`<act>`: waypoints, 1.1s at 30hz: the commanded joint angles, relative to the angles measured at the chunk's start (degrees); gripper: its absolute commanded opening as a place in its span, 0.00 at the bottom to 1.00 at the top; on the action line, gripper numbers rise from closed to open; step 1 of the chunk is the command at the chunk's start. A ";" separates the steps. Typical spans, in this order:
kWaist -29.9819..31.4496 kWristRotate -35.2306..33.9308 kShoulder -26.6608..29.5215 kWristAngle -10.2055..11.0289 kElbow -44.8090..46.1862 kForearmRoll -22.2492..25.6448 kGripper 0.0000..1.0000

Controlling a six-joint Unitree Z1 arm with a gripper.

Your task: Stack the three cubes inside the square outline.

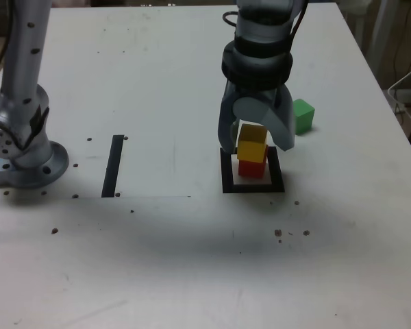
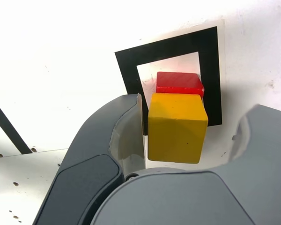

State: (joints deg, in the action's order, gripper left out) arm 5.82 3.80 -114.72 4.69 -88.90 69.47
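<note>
White, speckled tabletop point(image 1: 192, 260) — matte yellow cube point(image 1: 252, 145) atop red cube point(image 1: 251, 168), between the gripper point(image 1: 257, 133)'s parted jaws, neither touching.

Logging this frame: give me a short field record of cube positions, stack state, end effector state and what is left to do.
red cube: inside the square outline
yellow cube: on top of red cube
green cube: on the table, outside the outline
end effector: open, jaws either side of yellow cube; a gap shows on each side in the wrist view
remaining: green cube not yet stacked
</note>
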 commanded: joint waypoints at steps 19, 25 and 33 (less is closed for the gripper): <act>0.03 0.46 0.84 0.15 0.28 -0.51 0.99; 0.03 0.64 2.07 0.89 0.42 0.68 0.99; -0.44 1.42 5.24 3.10 -0.50 3.11 0.99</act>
State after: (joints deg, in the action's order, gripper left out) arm 5.74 4.77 -110.05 7.26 -89.01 72.25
